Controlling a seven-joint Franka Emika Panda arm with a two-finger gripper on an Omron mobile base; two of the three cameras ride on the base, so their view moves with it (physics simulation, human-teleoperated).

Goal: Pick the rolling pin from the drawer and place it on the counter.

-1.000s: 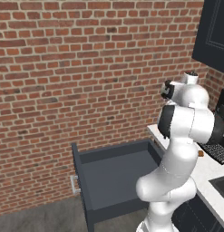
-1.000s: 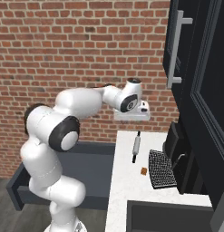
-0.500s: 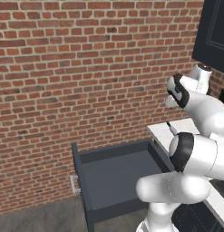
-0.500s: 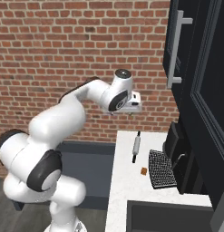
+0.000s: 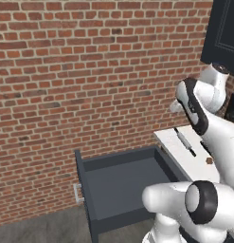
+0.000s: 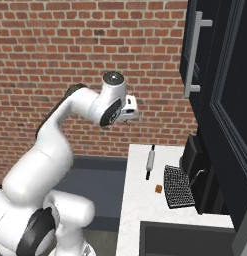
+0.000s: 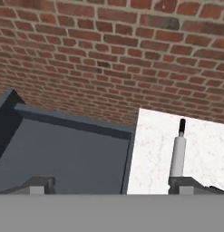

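Rolling pin (image 6: 150, 161) is lying flat on the white bench (image 6: 140, 210), near its back edge by the brick wall (image 6: 55, 55), in the centre right of the right base view; it is also showing right of centre in the left base view (image 5: 184, 141) and at lower right in the hand view (image 7: 178, 154). Just beside it, toward the frame's bottom, a small brown bit (image 6: 158, 188) and a dark perforated rack (image 6: 177, 187) are sitting on the bench, with a dark sink (image 6: 180, 241) at the lower edge. The drawer (image 5: 121, 182) is standing pulled out at lower centre of the left base view, its inside bare. The arm is bending high, holding the tool (image 6: 129, 109) well above the bench with free air beneath. The tool's fingertips (image 7: 41, 185) are sitting wide apart, gripping nothing.
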